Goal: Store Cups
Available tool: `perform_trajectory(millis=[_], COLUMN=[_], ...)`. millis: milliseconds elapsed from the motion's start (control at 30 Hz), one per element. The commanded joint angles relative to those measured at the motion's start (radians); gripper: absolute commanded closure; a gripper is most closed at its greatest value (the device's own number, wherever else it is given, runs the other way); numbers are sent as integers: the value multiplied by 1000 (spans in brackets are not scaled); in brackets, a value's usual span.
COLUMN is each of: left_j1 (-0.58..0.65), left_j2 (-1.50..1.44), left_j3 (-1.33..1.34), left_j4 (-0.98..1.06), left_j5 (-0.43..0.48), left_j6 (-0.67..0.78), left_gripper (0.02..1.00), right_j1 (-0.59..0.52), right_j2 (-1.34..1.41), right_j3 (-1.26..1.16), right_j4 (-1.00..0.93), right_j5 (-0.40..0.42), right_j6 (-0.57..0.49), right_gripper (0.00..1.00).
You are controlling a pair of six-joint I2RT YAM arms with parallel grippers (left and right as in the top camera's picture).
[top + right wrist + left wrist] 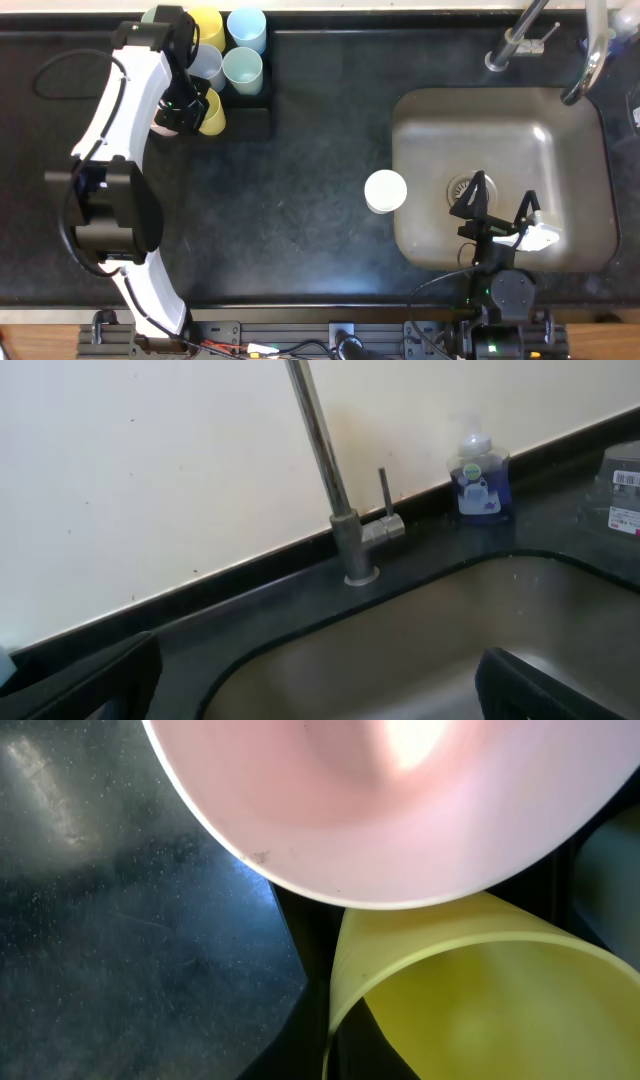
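Observation:
Several cups stand in a black rack at the back left: a yellow cup, a light blue cup, a pale teal cup and a whitish cup. My left gripper is over the rack's front left corner. Close beneath it are a pink cup and another yellow cup side by side. A white cup stands alone on the counter by the sink's left rim. My right gripper hangs open over the sink with nothing between its fingers.
The steel sink takes up the right side, with a faucet behind it and a blue soap bottle on the back ledge. Dark countertop lies bare between the rack and the sink.

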Motion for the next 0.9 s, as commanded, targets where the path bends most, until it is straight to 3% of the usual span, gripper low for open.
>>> perform_trajectory(millis=[33, 67, 100, 167, 200, 267, 400, 500, 633, 800, 900], left_j1=[4, 4, 4, 4, 4, 4, 4, 3, -3, -19, -27], left_j2=[21, 21, 21, 21, 21, 20, 6, -32, -137, -335, -465], left_j3=[-9, -9, -9, -9, -9, -9, -9, -9, -9, -9, -9], left_j4=[1, 2, 2, 2, 2, 1, 2, 2, 1, 1, -3], left_j5=[-21, -21, -21, -21, -21, -21, -23, -32, -50, -59, -59], left_j6=[-27, -27, -27, -26, -26, -26, -26, -26, 1, 117, 268], left_gripper=[980, 936, 805, 411, 268, 143, 115, 18, 18, 18, 20], right_j1=[-2, -2, -2, -2, -2, -2, -2, -2, -2, -2, -2], right_j2=[-8, -8, -8, -8, -8, -8, -8, -7, -8, -8, -8], right_j3=[-13, -13, -13, -13, -13, -13, -13, -13, -13, -13, -13], right_j4=[3, 3, 3, 3, 3, 3, 3, 3, 3, 3, 3], right_j5=[5, 5, 5, 5, 5, 5, 5, 5, 5, 5, 5], right_j6=[1, 1, 1, 1, 1, 1, 1, 1, 1, 1, 1], right_gripper=[3, 5, 3, 5, 5, 3, 5, 5, 3, 5, 3])
